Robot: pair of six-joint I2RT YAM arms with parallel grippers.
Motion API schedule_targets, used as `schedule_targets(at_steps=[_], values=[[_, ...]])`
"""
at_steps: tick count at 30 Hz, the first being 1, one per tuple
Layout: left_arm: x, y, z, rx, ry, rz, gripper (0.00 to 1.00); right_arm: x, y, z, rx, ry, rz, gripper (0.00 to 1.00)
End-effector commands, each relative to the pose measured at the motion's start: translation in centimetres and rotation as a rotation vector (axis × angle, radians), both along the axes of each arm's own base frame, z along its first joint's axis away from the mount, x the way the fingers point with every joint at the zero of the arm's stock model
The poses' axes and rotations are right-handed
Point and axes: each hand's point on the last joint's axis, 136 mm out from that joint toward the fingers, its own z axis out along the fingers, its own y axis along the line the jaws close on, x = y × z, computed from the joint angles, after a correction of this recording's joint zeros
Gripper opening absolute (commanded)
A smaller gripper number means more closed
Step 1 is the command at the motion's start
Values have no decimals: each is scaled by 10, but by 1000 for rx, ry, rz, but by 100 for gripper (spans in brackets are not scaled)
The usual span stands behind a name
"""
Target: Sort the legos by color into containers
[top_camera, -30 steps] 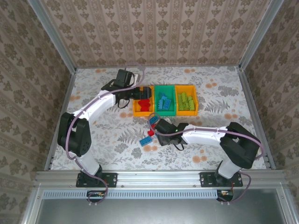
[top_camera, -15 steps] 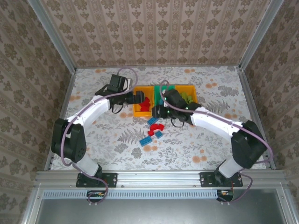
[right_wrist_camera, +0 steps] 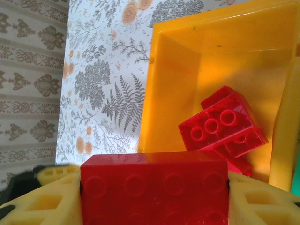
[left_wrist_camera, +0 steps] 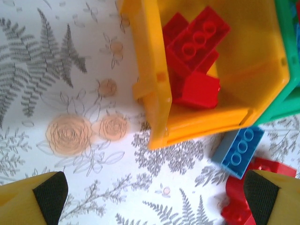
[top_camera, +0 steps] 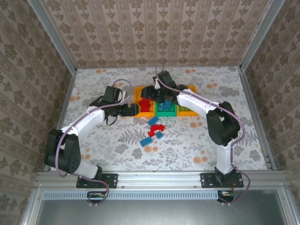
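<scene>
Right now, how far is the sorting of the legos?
Done: several red bricks lie in the left orange bin. In hand: the right gripper holds one held brick, also red, at that bin; the left gripper is open. Left: a few loose bricks, blue and red, on the table.

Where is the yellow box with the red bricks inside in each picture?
Top camera: the yellow box is leftmost in the row of three boxes, mid-table.
Left wrist: the yellow box sits at the upper right.
Right wrist: the yellow box sits at the upper right too.
Shared landmark: the red bricks lying inside it.
</scene>
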Motion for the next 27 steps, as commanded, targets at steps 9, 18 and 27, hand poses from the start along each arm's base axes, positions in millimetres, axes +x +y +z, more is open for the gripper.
schedule_targets(at_steps=[9, 18, 27], values=[[-87, -48, -27, 82, 11, -370, 100, 23, 6, -24, 5, 123, -21, 64], [-129, -58, -44, 107, 27, -525, 99, 26, 2, -23, 1, 118, -35, 74], [-144, -70, -62, 142, 66, -598, 98, 28, 2, -14, 18, 103, -37, 78]])
